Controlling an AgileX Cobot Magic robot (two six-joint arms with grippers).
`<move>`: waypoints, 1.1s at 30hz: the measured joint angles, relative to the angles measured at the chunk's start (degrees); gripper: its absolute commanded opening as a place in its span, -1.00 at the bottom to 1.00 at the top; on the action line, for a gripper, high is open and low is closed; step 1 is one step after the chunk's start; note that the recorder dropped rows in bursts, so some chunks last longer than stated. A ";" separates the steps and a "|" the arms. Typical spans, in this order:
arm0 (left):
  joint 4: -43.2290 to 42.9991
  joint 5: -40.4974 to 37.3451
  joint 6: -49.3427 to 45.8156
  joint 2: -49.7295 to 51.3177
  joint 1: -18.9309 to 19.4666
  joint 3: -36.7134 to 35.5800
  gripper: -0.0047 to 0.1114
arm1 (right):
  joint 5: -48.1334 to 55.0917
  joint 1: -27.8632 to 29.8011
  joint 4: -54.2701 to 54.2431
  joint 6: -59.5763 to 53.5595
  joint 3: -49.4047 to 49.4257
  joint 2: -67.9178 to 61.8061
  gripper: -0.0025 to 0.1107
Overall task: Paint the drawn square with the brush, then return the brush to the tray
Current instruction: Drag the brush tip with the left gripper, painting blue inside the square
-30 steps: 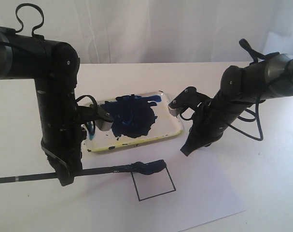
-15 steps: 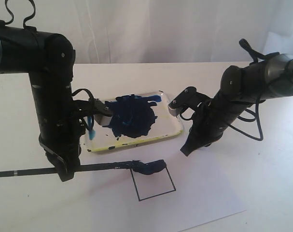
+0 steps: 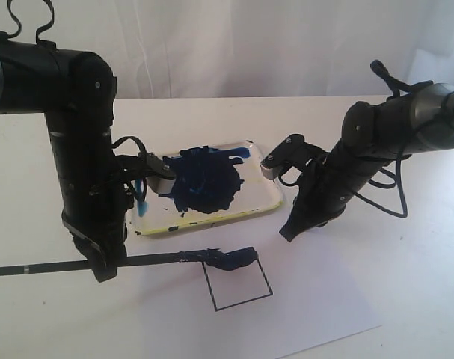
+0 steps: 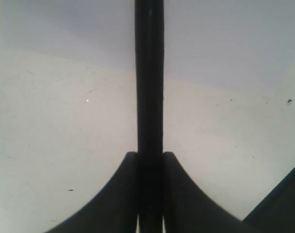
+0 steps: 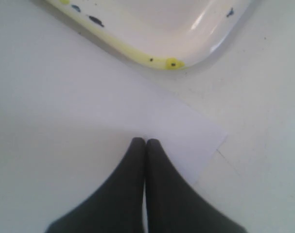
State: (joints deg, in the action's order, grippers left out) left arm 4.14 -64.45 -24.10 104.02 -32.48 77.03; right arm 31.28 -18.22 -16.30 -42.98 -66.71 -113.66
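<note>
Over the far edge of the square [image 3: 238, 284] sits the tip of the brush [image 3: 159, 260], left end effector [image 3: 102, 268] clamped on its handle; right end effector [image 3: 289, 233] pinched closed, empty, right of tray [image 3: 265, 209].

The left black jointed arm [image 3: 81, 142] runs in level from the side, bends at the elbow and drops straight down. Its black two-fingered tool [image 3: 99, 267] points downward and is clamped on the shaft of the long thin black brush [image 3: 163, 259], which lies crosswise between the jaws. The right black jointed arm [image 3: 384, 127] slants down toward the middle, and its tool [image 3: 288, 234] hangs low with both fingers pressed flat together.
</note>
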 measured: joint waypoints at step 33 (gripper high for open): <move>3.98 4.19 -4.27 -0.13 -0.10 -3.39 -0.92 | -0.56 0.00 0.00 0.00 0.00 0.00 -0.96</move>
State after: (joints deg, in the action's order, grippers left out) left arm 8.13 -60.26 -28.37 103.89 -32.58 73.63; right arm 30.72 -18.22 -16.30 -42.98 -66.71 -113.66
